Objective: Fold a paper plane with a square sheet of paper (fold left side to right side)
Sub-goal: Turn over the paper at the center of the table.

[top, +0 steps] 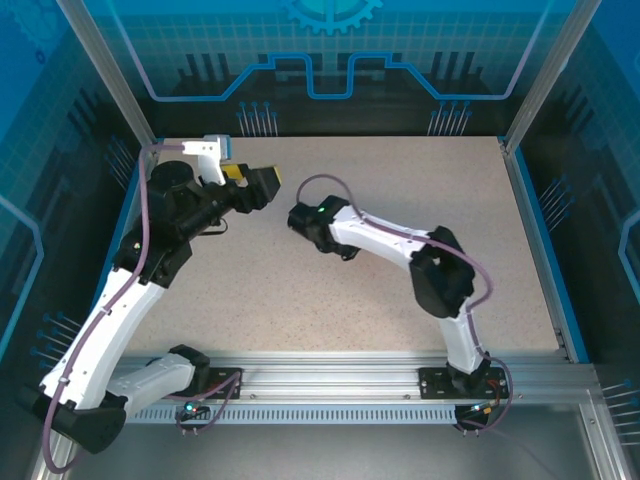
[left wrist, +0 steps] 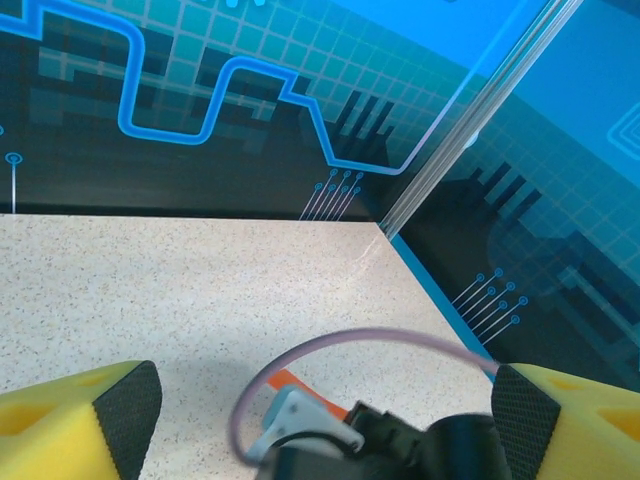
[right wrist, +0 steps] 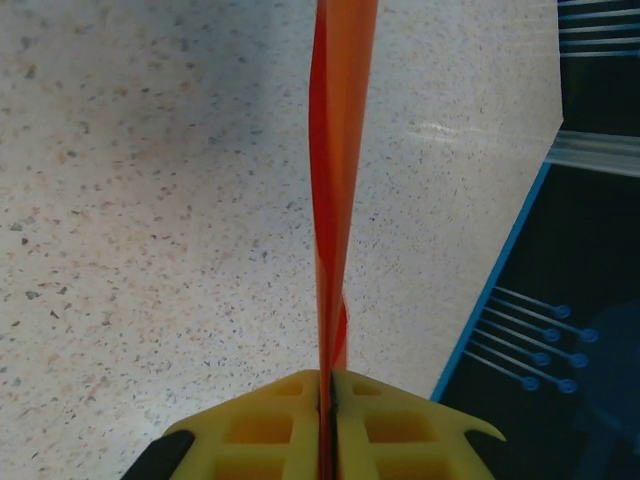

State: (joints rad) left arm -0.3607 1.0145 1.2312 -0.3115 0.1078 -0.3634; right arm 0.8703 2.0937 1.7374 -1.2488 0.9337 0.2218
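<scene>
The left hand [left wrist: 325,418] gapes wide, with the right arm [left wrist: 410,448] and orange paper [left wrist: 300,390] beyond its fingers [left wrist: 90,420].

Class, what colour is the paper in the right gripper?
Bright orange paper, best in right wrist view.

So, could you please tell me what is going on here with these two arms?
The right pincer is shut on a folded orange paper, which sticks out ahead of it over the speckled table and is seen edge-on. The left pincer is open and holds nothing, pointing at the right arm from close by. How far the folding has got cannot be told.
</scene>
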